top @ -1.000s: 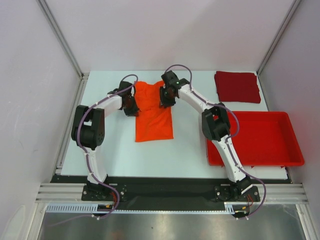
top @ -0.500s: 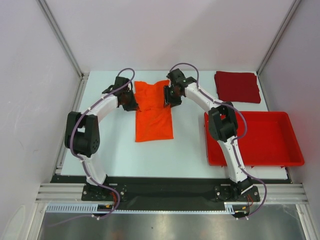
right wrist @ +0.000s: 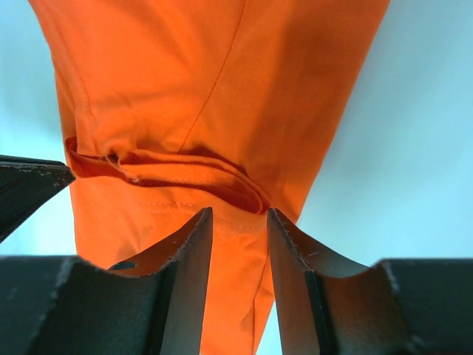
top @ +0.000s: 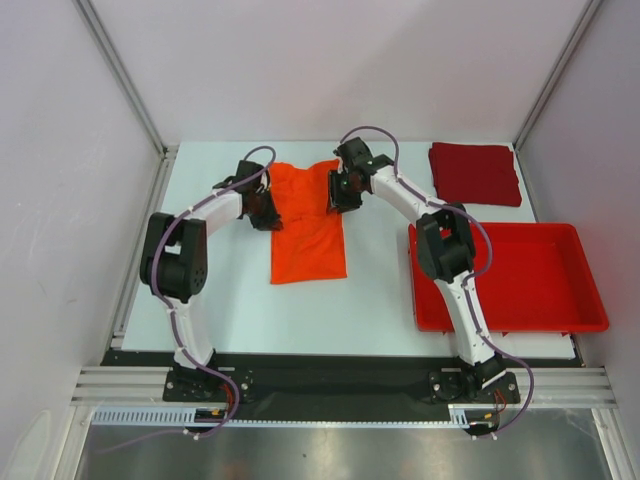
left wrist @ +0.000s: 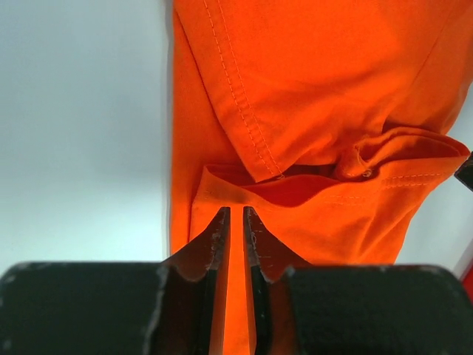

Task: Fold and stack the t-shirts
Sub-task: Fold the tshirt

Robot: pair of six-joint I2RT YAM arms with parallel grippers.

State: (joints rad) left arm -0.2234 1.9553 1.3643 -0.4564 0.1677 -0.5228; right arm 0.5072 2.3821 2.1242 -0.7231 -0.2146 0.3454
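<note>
The orange t-shirt (top: pixel 308 238) lies as a long folded strip mid-table, its far end doubled over into a loose fold. My left gripper (top: pixel 267 211) is at the strip's left edge; in the left wrist view (left wrist: pixel 236 211) its jaws are nearly closed with orange cloth (left wrist: pixel 318 89) beneath them. My right gripper (top: pixel 339 192) is at the strip's right edge; in the right wrist view (right wrist: pixel 239 212) its jaws stand apart over the cloth (right wrist: pixel 207 89), just short of the folded hem. The dark red t-shirt (top: pixel 475 173) lies as a folded square at the far right.
A rigid bright red plastic tray (top: pixel 520 278) sits on the right, close to the right arm's elbow. White enclosure walls rise on the left, back and right. The left gripper's finger (right wrist: pixel 29 185) shows at the left edge of the right wrist view.
Both grippers moved a little outward and away. The left gripper has since come back slightly toward me; the right one has stayed put.
</note>
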